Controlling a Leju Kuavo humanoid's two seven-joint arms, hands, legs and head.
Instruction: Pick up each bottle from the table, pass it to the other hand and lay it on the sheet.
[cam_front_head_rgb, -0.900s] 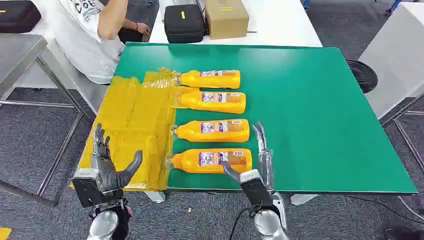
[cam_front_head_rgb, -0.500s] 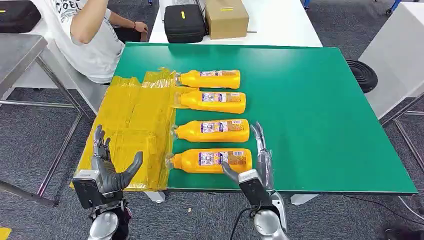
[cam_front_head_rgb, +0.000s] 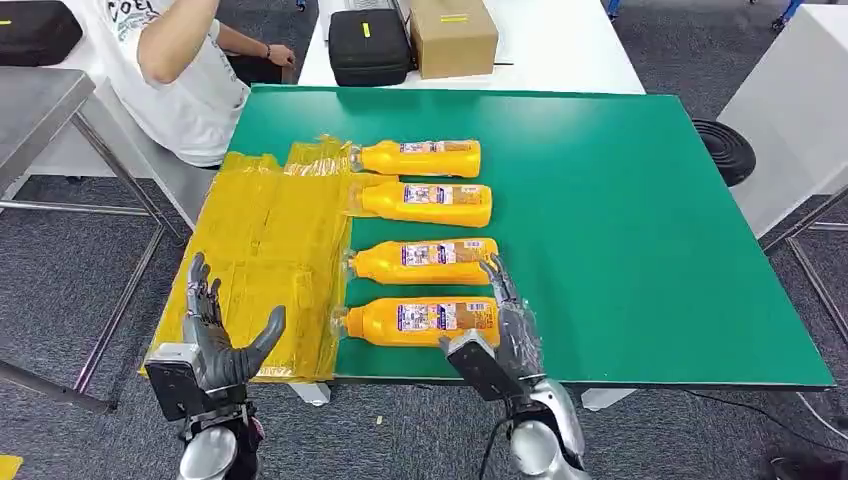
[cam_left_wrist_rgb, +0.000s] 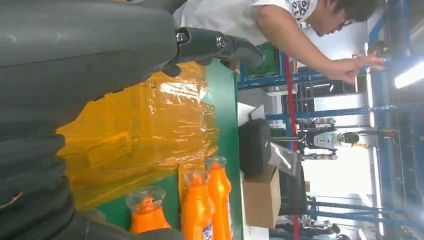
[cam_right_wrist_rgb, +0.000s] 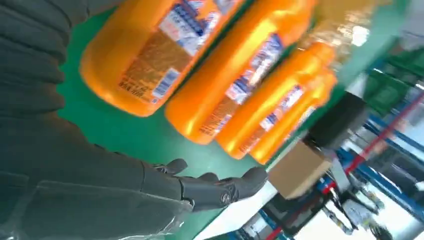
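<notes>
Bottle (cam_front_head_rgb: 420, 321) nearest the table's front edge looks full and slick, probably hefty, so the unclenched right hand (cam_front_head_rgb: 500, 335) at its base should wrap the labelled middle.

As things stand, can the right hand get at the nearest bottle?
Probably yes. The right hand is open at the base end of the nearest bottle, its fingers spread beside it. Nothing lies between them, and the next bottle lies apart, leaving room to close.
</notes>
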